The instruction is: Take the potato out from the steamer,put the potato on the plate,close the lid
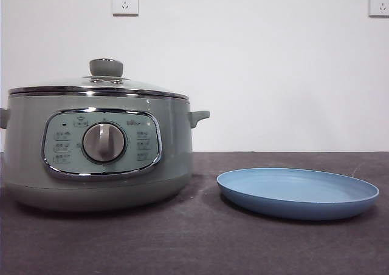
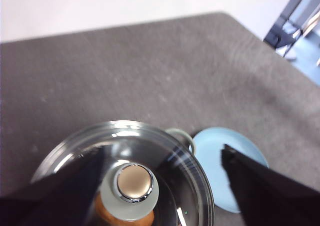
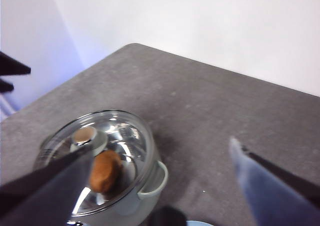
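Two wall sockets (image 1: 124, 1) mark the white wall behind the dark grey bench (image 1: 200, 244) (matte, speckled); both grippers (image 2: 162, 158) (image 3: 165, 161) hover released above it.

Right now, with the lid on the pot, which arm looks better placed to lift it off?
Probably the left. Its open gripper faces the lid, still well away from the knob. The right gripper, also open, looks on from off to one side.
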`<state>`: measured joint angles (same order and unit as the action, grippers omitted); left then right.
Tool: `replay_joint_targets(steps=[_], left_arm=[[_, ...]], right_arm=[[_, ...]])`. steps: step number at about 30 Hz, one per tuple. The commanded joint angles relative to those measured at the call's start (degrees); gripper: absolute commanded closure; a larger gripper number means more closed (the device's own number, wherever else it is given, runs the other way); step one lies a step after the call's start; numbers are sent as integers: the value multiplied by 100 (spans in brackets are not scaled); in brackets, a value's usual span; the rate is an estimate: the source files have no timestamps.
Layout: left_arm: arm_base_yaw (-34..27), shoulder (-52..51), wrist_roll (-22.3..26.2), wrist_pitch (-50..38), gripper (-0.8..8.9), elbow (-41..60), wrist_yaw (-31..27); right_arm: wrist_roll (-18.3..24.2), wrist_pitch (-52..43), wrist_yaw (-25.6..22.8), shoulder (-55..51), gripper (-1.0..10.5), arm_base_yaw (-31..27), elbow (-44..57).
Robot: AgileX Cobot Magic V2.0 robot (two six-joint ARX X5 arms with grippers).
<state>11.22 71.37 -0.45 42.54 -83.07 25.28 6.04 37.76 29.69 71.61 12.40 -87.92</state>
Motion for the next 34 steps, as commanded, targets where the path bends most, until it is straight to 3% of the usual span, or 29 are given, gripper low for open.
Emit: replay_joint_targets(steps=[1, 7, 22, 24, 27, 28, 34], left_arm=[[225, 289, 72, 79, 344, -28, -485], [616, 929, 181, 391, 344, -28, -1281], [1067, 1976, 221, 511, 349, -28, -1917], [1099, 1976, 223, 509, 443, -28, -2039], [1119, 1974, 251, 540, 786, -28, -2063], [1119, 1974, 291, 551, 829, -28, -2070], [1119, 1974, 356, 573, 821, -28, -2070]], right_arm=[[44, -13, -68, 7, 379, 15, -31], [44, 50, -173, 7, 380, 15, -31], [44, 190, -175, 7, 380, 15, -31], [44, 188, -175, 7, 380, 15, -31], [44, 188, -175, 7, 381, 15, -31], [44, 188, -175, 7, 381, 15, -31], [44, 190, -173, 7, 382, 15, -31]])
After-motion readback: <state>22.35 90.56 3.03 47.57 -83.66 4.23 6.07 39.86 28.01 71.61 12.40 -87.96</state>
